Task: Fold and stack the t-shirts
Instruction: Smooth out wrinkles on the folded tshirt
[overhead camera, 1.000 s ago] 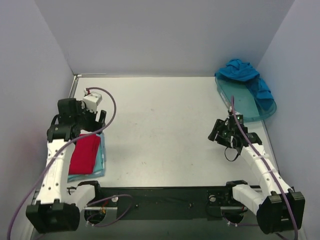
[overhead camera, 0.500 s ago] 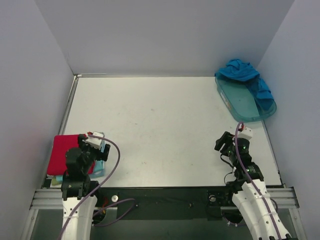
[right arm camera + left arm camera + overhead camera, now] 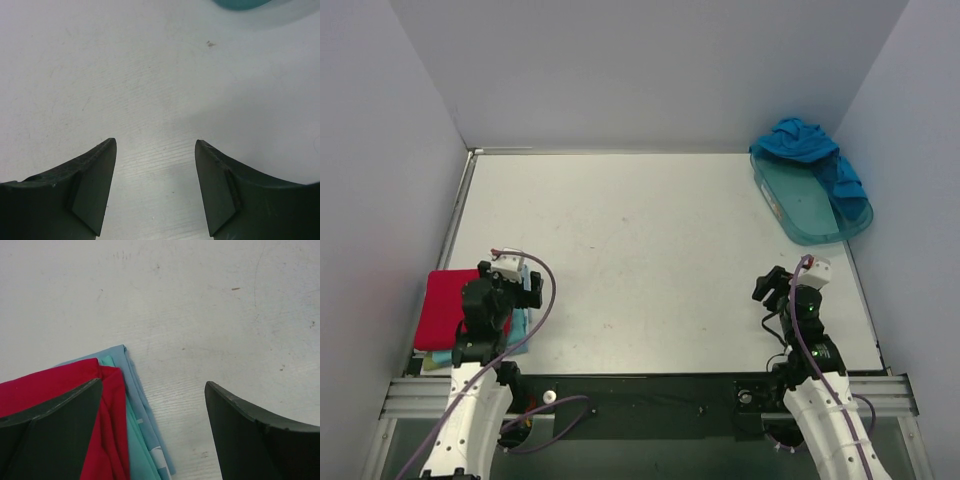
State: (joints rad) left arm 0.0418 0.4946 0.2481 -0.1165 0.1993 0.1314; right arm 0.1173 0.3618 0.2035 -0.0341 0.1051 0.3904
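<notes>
I count at least four t-shirts. One blue t-shirt (image 3: 800, 140) is heaped on the far end of the single teal tray (image 3: 810, 215). The others lie stacked well apart from that tray, across the one counter (image 3: 640, 220): one red t-shirt (image 3: 442, 305) lies on top of one teal and one grey-blue t-shirt (image 3: 137, 440). I have two arms, each with one pincer. My left pincer (image 3: 152, 390) is the far one from the tray and my right pincer (image 3: 155, 145) the near one, four fingers in all.
</notes>
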